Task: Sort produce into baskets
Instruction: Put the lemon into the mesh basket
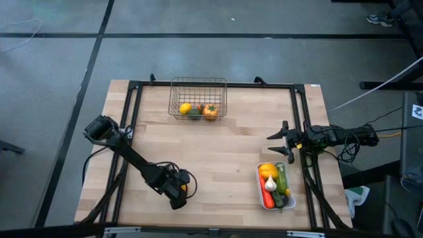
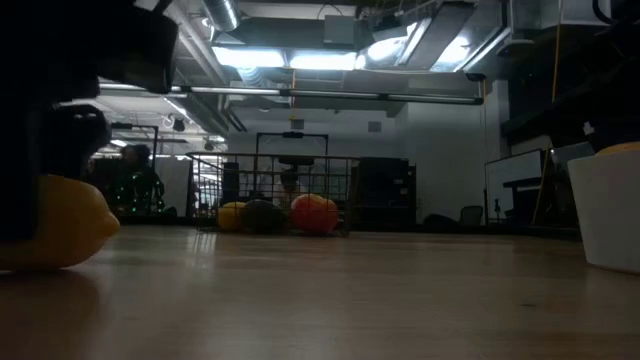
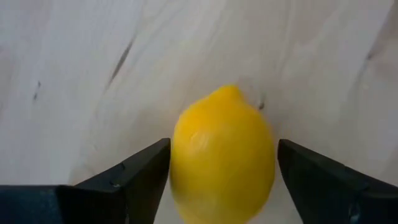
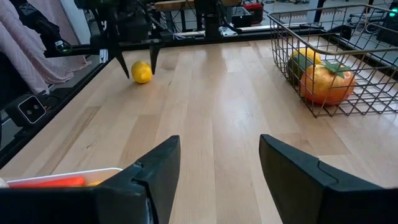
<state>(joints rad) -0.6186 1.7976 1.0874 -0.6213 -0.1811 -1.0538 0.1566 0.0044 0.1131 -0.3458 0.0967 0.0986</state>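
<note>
Left end effector (image 3: 221, 180) open astride lemon (image 3: 222, 155) on desk (image 3: 74, 81), fingers apart from it; lemon's lower edge cut off. Right end effector (image 4: 217, 168) open, empty.

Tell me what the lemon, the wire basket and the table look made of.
Lemon: likely plastic, smooth skin with soft sheen and no pores. Wire basket: thin metal wire in an open grid, see-through sides. Table: pale wood with visible grain streaks, slightly glossy.

lemons: 2, one in wire basket (image 1: 198, 98) upper centre, one lower left (image 1: 185, 190) | orange tomato (image 1: 210, 111): 1 | baskets: 2, wire and white tray (image 1: 260, 192) lower right | carrot (image 1: 269, 184): 1 | garlic (image 1: 268, 199): 1
</note>
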